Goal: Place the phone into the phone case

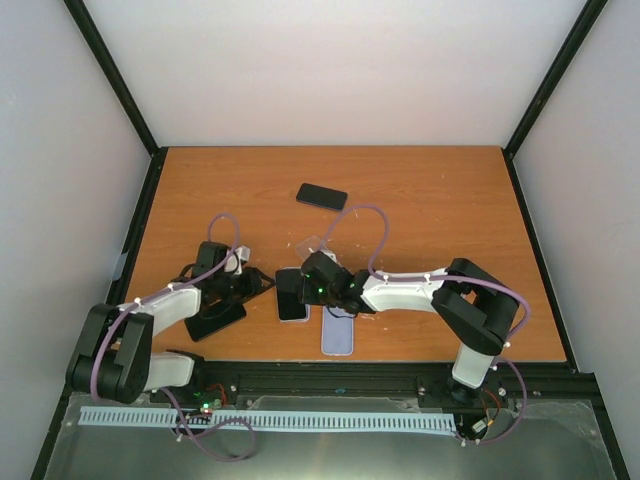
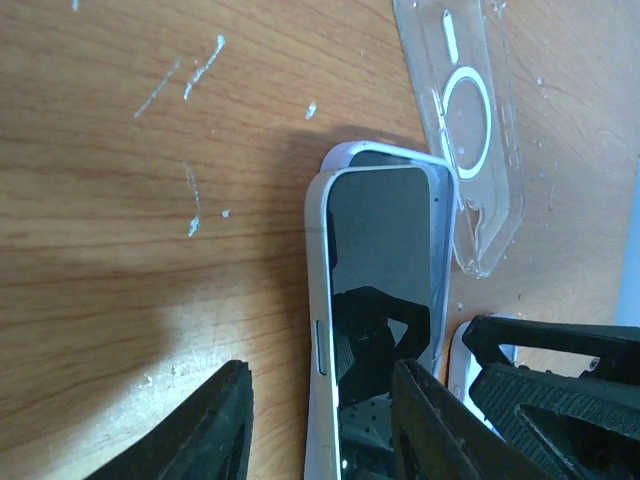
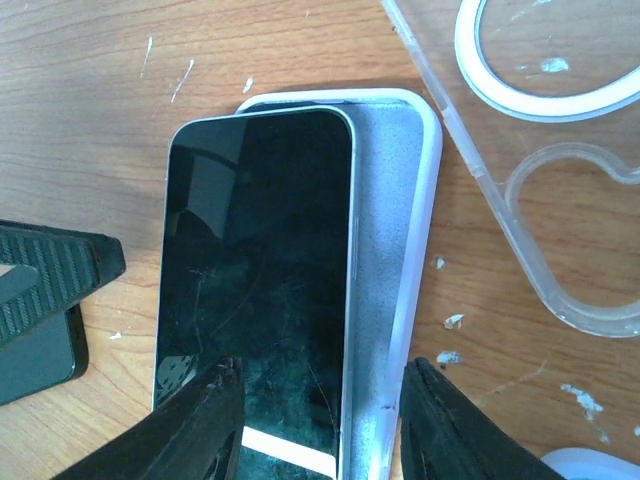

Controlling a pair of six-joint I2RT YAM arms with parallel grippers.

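Observation:
The phone (image 1: 291, 295), dark-screened with a silver frame, lies face up and askew on a white phone case (image 3: 398, 250). The case's grey lining shows along the phone's right side, and its rim (image 2: 352, 152) shows past the phone's top. The phone (image 3: 258, 250) is not seated inside the rim. My left gripper (image 2: 320, 390) straddles the phone's (image 2: 380, 250) left edge, one finger (image 2: 215, 430) off it over the wood. My right gripper (image 3: 322, 385) has one finger (image 3: 195, 430) over the screen and the other outside the case's rim. Both grippers (image 1: 262, 285) (image 1: 305, 288) are open, jaws apart.
A clear case (image 1: 315, 245) with a white ring (image 3: 545, 60) lies just beyond the phone. A second black phone (image 1: 321, 196) sits farther back. A pale blue case (image 1: 338, 335) lies under the right arm and a black slab (image 1: 215, 320) under the left arm.

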